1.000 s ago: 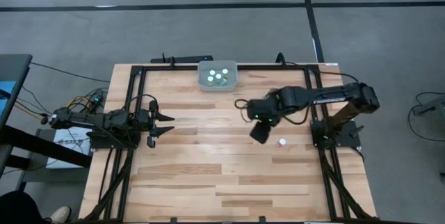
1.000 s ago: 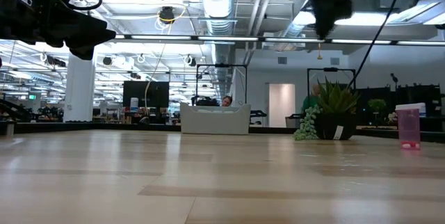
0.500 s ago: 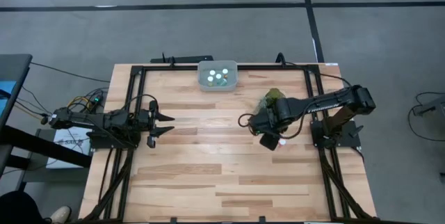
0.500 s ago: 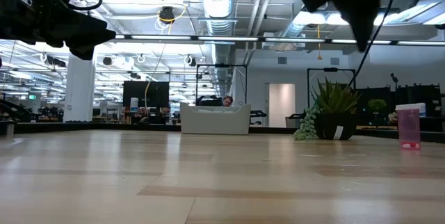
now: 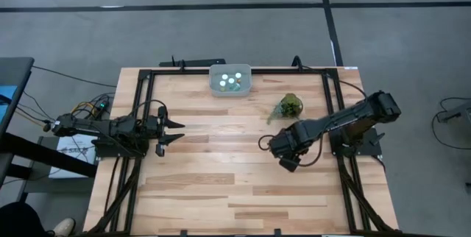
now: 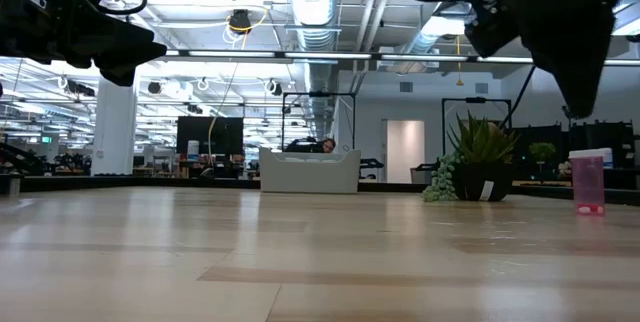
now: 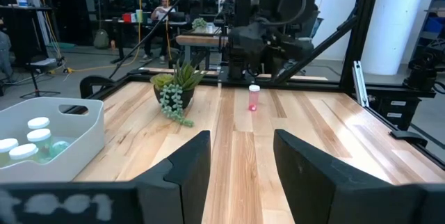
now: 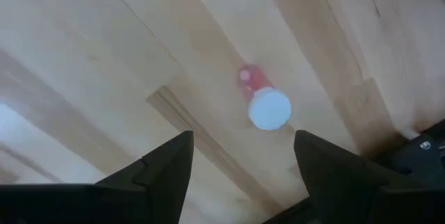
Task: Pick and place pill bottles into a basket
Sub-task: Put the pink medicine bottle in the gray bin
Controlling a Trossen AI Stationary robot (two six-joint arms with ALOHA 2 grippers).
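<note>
While a reddish pill bottle (image 8: 263,99) with a white cap stands upright on the wooden tabletop (image 5: 221,171), the right end effector (image 8: 243,161) hangs directly above it, its two dark fingers spread wide and apart from the bottle. Seen from overhead, that arm hides the bottle on the right side of the tabletop, near the black metal frame (image 5: 340,119). Other white-capped pill bottles (image 5: 230,80) lie inside the pale translucent basket (image 5: 215,84) at the far middle edge, well apart from the reddish one. A small green plant (image 5: 289,106) sits between the basket and the right arm. At the left edge the left end effector (image 5: 173,132) hangs above the tabletop, fingers partly open and holding nothing.
</note>
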